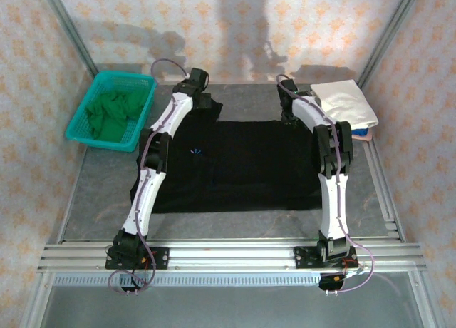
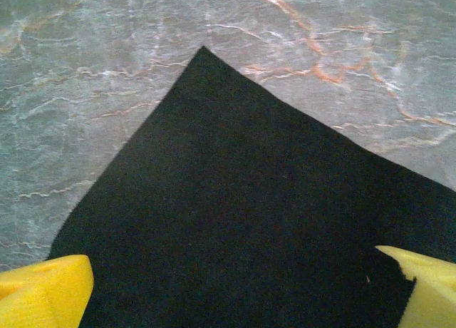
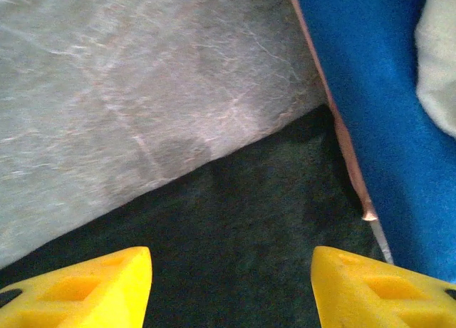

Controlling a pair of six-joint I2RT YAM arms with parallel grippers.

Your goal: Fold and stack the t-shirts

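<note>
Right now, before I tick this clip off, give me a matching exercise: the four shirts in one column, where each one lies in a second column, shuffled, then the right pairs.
Column one:
1. black t-shirt
2. green t-shirt
3. white t-shirt
4. blue t-shirt

Column two:
A. bunched in the teal basket at far left
B. folded at far right, topmost
C. spread flat on the table
D. lying under the white one

Pairs: 1-C, 2-A, 3-B, 4-D.
</note>
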